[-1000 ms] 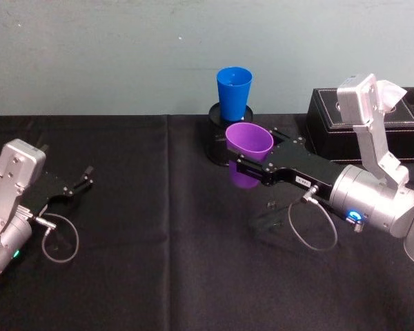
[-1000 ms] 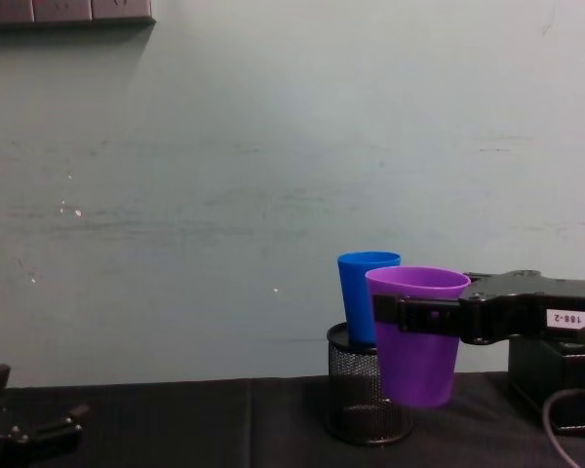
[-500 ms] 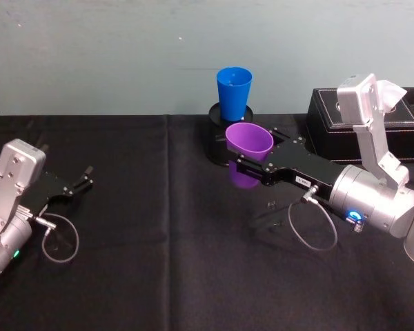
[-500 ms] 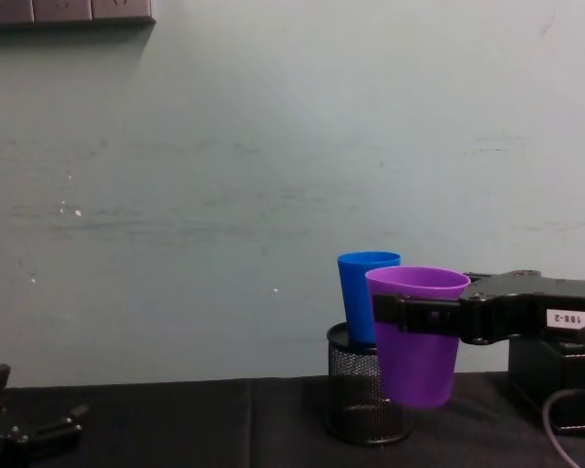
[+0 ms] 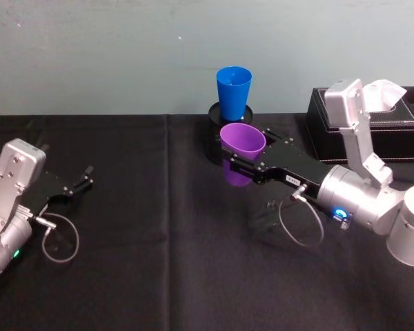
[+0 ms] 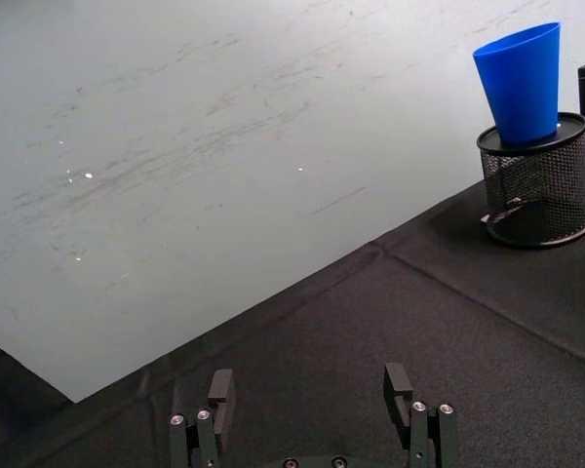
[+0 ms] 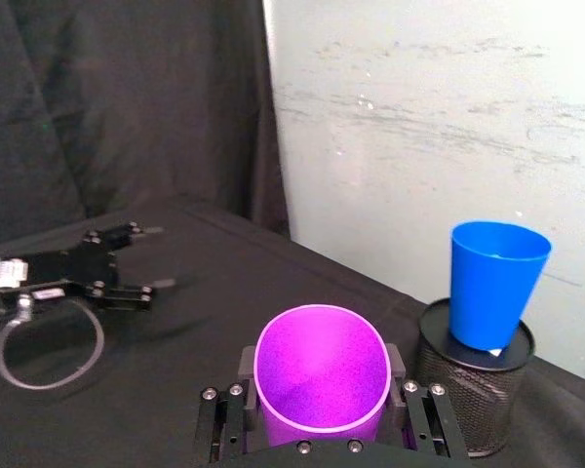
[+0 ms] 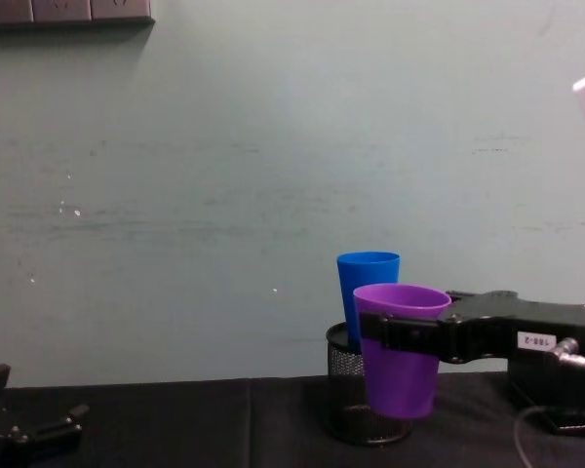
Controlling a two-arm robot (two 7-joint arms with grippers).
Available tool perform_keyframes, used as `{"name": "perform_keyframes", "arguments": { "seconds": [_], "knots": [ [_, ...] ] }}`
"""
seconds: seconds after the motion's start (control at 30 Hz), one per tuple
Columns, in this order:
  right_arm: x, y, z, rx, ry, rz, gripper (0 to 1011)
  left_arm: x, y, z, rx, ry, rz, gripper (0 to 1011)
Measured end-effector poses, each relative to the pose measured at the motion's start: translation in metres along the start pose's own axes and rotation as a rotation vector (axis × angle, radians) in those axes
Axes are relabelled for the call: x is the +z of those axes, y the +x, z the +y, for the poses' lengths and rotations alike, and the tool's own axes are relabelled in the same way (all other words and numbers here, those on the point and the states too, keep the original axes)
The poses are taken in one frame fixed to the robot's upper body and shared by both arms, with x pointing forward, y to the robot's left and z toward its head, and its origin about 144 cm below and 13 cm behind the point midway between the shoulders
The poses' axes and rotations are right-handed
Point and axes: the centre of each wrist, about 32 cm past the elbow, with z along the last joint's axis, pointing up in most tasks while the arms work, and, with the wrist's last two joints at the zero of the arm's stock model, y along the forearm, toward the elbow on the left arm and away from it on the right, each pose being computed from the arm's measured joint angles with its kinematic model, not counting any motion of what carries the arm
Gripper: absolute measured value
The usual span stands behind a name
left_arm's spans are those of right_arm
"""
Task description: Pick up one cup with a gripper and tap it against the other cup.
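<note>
A black-clothed table (image 5: 159, 241) runs back to a pale wall, and a black box (image 5: 323, 121) sits at its 2 o'clock. The right arm (image 5: 362, 200) reaches in from 4 o'clock towards the middle of the far edge. The left arm (image 5: 10, 200) rests at 8 o'clock, well apart from the cups. Its gripper (image 5: 81, 181) lies low over the cloth, fingers spread wide and holding nothing. A mesh pot (image 6: 536, 185) stands at 12 o'clock, at 9 o'clock of the box. The blue cup (image 5: 234, 91) sits rim up on the pot's flat top. The right gripper (image 5: 250, 155) has its jaws closed on either side of the purple cup (image 5: 236, 172), just below the rim. It holds that cup upright and clear of the cloth. The purple cup hangs at 6 o'clock of the blue cup, near it, with a gap between them in the right wrist view.
</note>
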Motion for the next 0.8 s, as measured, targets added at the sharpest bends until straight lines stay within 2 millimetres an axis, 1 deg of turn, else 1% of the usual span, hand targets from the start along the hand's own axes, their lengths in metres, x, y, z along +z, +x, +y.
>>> {"name": "perform_keyframes", "arguments": {
  "seconds": [0.13, 0.33, 0.43, 0.53, 0.8],
  "knots": [
    [-0.005, 0.006, 0.008, -0.009, -0.001, -0.001, 726, 0.000, 0.000, 0.000, 0.000, 0.000, 0.000, 1000],
    [-0.012, 0.021, 0.028, -0.029, 0.001, -0.007, 726, 0.000, 0.000, 0.000, 0.000, 0.000, 0.000, 1000],
    [-0.013, 0.024, 0.035, -0.035, 0.003, -0.012, 726, 0.000, 0.000, 0.000, 0.000, 0.000, 0.000, 1000],
    [-0.012, 0.029, 0.046, -0.046, 0.010, -0.017, 726, 0.000, 0.000, 0.000, 0.000, 0.000, 0.000, 1000],
    [-0.009, 0.038, 0.061, -0.074, 0.019, -0.016, 726, 0.000, 0.000, 0.000, 0.000, 0.000, 0.000, 1000]
  ]
}}
